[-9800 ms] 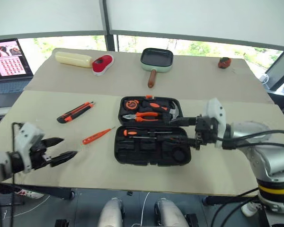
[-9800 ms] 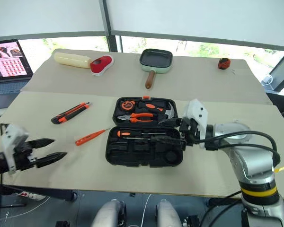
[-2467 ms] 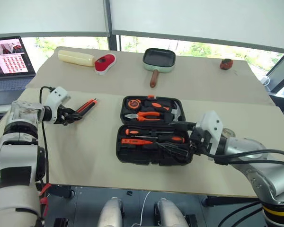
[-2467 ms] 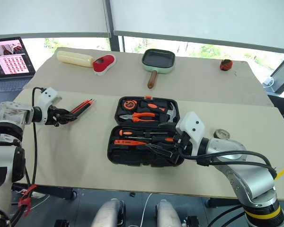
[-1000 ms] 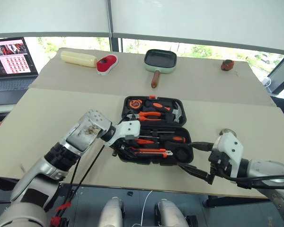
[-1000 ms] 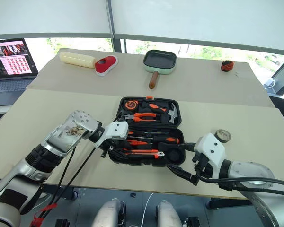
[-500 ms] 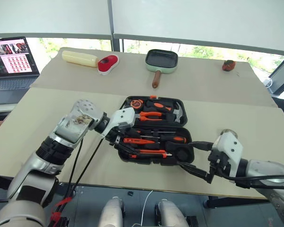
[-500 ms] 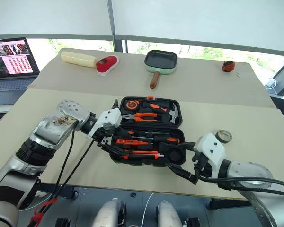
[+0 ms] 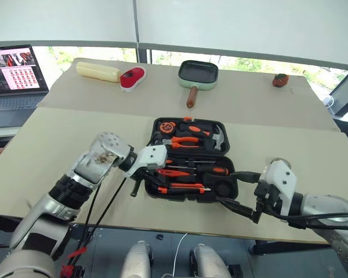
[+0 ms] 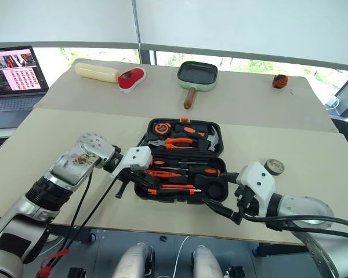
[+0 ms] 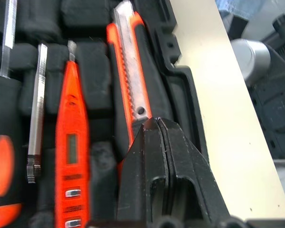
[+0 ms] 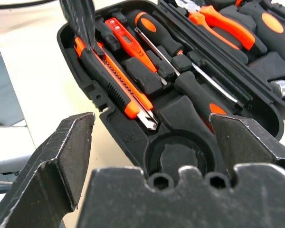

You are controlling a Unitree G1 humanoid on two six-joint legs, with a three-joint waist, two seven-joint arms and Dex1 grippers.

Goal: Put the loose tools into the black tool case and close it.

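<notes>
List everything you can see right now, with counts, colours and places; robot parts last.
Tool case: one, black, open, near half of the table.
Screwdrivers: two, black-orange handles, in the case's near half.
Tester screwdriver: one, orange, near half.
Utility knife: one, orange-black, front recess of the near half.
Pliers: one, orange handles, far half.
Hammer: one, silver head, far half.
Pan: one, pale green, brown handle, far table.
Laptop: one, screen lit, far left.
Cream cylinder: one, far left, beside a red-white object.
Small red object: one, far right.
Left gripper: shut, tip at the knife's handle end.
Right gripper: open, off the case's right front corner.
</notes>
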